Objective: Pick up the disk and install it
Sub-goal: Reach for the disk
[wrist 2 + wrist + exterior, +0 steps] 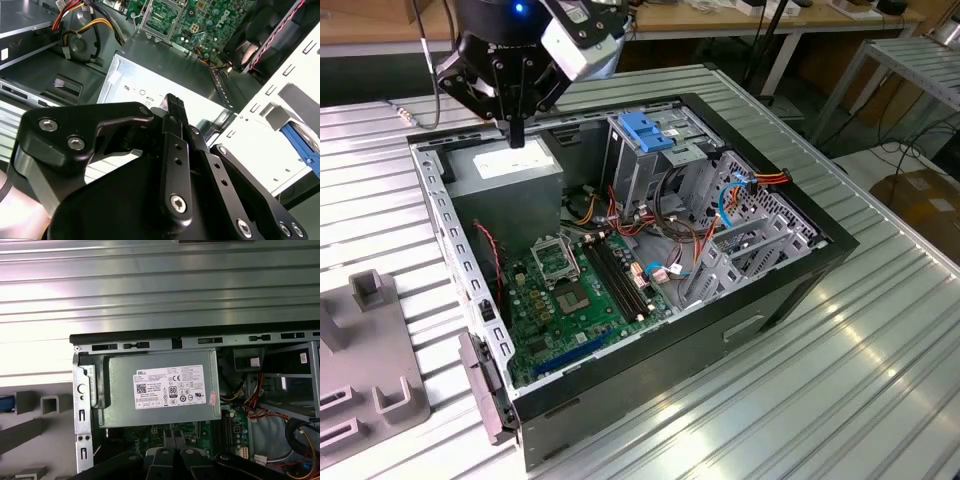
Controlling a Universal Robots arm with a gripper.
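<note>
My gripper hangs over the back corner of the open computer case, just above the grey power-supply box. Its black fingers are pressed together with nothing between them. In the first wrist view the labelled power-supply box lies directly below the gripper's linkage. A thin blue sliver shows at the picture's edge beside a grey fixture; I cannot tell whether it is the disk. Elsewhere the disk is out of view.
Inside the case stand a tall metal drive cage topped by a blue bracket, a green motherboard and bundles of cables. The grey slotted fixture sits on the ribbed metal table at the exterior view's left.
</note>
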